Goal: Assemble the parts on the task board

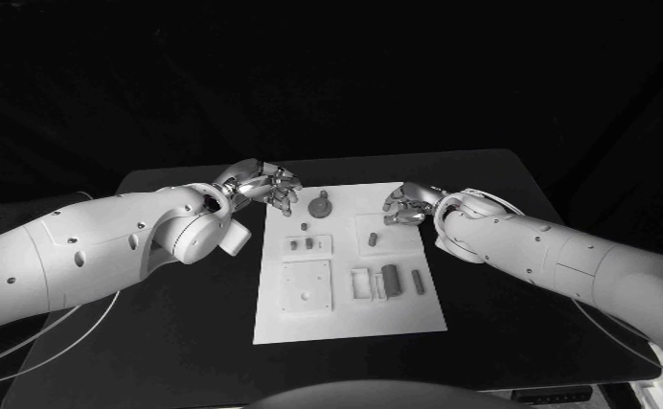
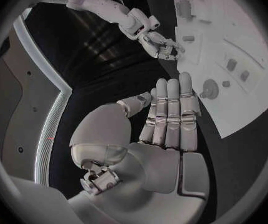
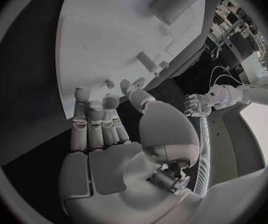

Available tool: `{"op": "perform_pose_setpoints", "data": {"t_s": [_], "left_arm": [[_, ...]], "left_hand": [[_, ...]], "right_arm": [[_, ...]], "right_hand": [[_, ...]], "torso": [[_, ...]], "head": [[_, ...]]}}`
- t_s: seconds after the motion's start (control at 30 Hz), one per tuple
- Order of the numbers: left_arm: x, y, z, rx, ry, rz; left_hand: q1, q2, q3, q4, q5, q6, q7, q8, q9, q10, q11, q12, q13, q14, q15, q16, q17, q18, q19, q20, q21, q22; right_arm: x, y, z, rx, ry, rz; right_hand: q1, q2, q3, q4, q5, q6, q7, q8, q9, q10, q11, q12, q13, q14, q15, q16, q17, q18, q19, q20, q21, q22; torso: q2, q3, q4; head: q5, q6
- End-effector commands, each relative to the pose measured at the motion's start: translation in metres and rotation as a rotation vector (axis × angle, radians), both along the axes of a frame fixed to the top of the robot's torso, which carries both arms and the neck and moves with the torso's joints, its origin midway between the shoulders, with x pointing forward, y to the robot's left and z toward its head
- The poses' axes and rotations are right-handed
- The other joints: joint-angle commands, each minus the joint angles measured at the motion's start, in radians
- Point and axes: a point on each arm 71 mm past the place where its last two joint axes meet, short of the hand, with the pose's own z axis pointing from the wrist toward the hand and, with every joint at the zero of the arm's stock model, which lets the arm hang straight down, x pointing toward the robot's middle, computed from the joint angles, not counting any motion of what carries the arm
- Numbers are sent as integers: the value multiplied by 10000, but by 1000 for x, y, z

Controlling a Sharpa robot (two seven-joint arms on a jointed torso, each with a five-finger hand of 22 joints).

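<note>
While both hands hover at the far end of the task board [image 1: 349,318], the head view puts the round keyed part [image 1: 321,206] between them, lying on the board's far strip with its long axis running roughly from 12 to 6 o'clock. The left hand [image 1: 262,185] sits at about 10 o'clock from that part, its fingers over the board's left far corner. The right hand [image 1: 410,204] sits at 3 o'clock from it, near a small upright part [image 1: 373,237] by the right edge. My judgement is that the left hand is slightly the nearer to the keyed part, while the small upright one belongs to the right hand's reach.

From the left wrist view, the left hand [image 2: 171,119] is flat and holds nothing, fingers straight and side by side, thumb apart. The keyed part [image 2: 209,89] lies just to the right of the fingertips, at about 3 o'clock from them on the desk's white plate.

From the right wrist view, the right hand [image 3: 99,129] is likewise empty, fingers loosely extended over the board's far right part. A small cylindrical part [image 3: 146,60] lies ahead of the fingertips on the board, apart from them.
</note>
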Motion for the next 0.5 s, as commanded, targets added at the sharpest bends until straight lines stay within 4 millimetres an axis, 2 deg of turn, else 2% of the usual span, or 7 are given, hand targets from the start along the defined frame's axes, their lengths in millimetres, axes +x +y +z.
{"op": "perform_pose_setpoints", "data": {"t_s": [0.03,0.5], "left_arm": [[-1,-3,1,-159,-14,-100],[-2,-4,2,-170,-6,-120]], "left_hand": [[-7,-102,-8,-55,-4,-49,-11,-34,8,-91,-12,-13,13,-84,-20,-10,-10,108,-63,-10,-46,16],[-4,-118,-19,-78,-4,-52,-7,-48,19,-100,-8,-15,26,-88,-17,-8,-20,111,-63,-7,-51,20]], "right_arm": [[-1,2,-3,-150,39,166],[-2,6,-8,-219,40,182]], "right_hand": [[84,34,20,-34,58,28,69,24,-7,34,38,67,-14,24,-29,51,-17,135,19,-23,7,126],[226,198,50,-54,90,181,26,115,32,59,-2,86,-14,46,-62,66,-16,135,34,-39,15,134]], "torso": [[7,2,6],[1,-8,2]], "head": [[1,-2],[13,-43]]}}
